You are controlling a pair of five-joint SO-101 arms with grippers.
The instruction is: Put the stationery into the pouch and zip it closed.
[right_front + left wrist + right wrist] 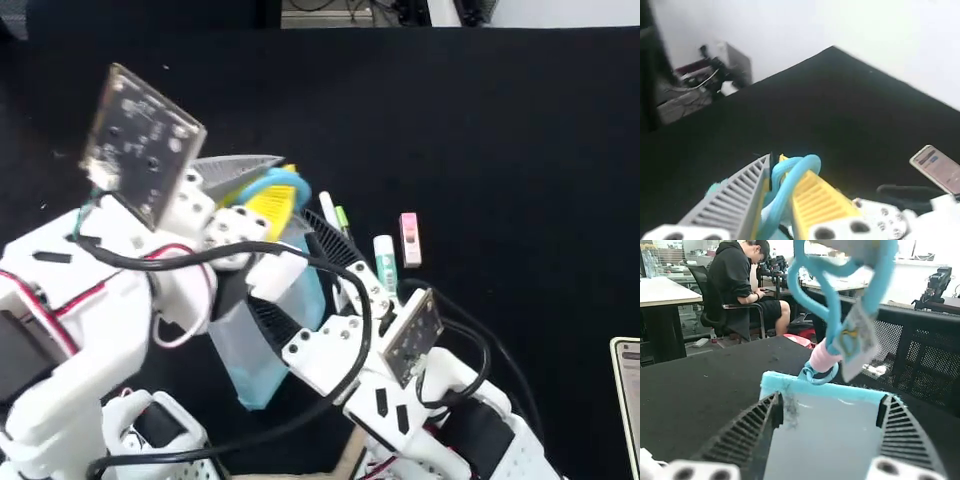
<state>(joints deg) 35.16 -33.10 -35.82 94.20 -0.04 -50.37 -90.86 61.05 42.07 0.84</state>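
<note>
Evidently the left gripper [275, 178] carries the pouch [255, 365] by its blue loop [796, 162], grey and yellow jaws pinching the cord, so the bag hangs mouth-up; the right gripper [831, 402] sits at the pouch's top edge, black jaws spread to either side of it, probably to steady or open the mouth; two pens [328, 210], a white-and-teal tube [384, 262] and a pink eraser [410, 240] lie on the table [500, 130] just beside, not yet inside.

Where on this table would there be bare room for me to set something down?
Bare black table lies beyond the pens and between the pink eraser and the phone. It is crowded around the pouch, between both arms.
</note>
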